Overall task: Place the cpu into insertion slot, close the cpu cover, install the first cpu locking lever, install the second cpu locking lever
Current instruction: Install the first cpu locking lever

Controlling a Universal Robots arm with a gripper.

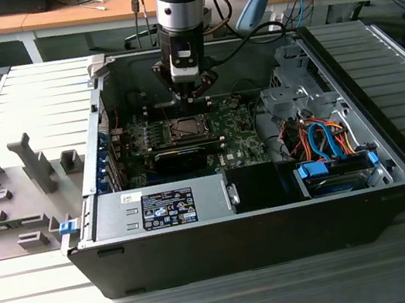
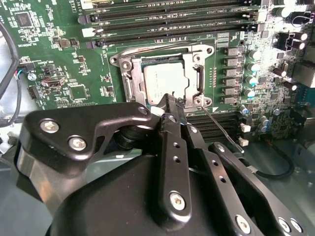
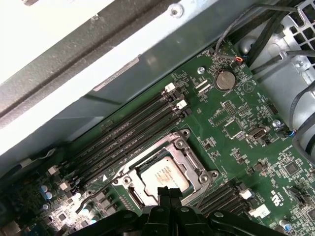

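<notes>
Label (image 1: 168, 208) on power supply box (image 1: 214, 196): print too small, perhaps barcodes; nothing legible.

An open black computer case (image 1: 242, 242) sits on the ribbed worktop (image 1: 290, 293), holding a labelled power supply (image 1: 167, 208), blue and orange cables (image 1: 320, 142), and a round coin battery (image 3: 226, 79) near black memory slots (image 3: 125, 135).

Grey ribbed metal table (image 1: 290, 293) carries 1 open black computer case (image 1: 240, 231) lying on its side, about mid-table, its long wall parallel to the table edge nearest the exterior camera. Against the case, toward the table edge at the exterior view's left, lies 1 flat grey panel (image 1: 29, 103) with several upright grey blocks (image 1: 32, 162) standing on it.
</notes>
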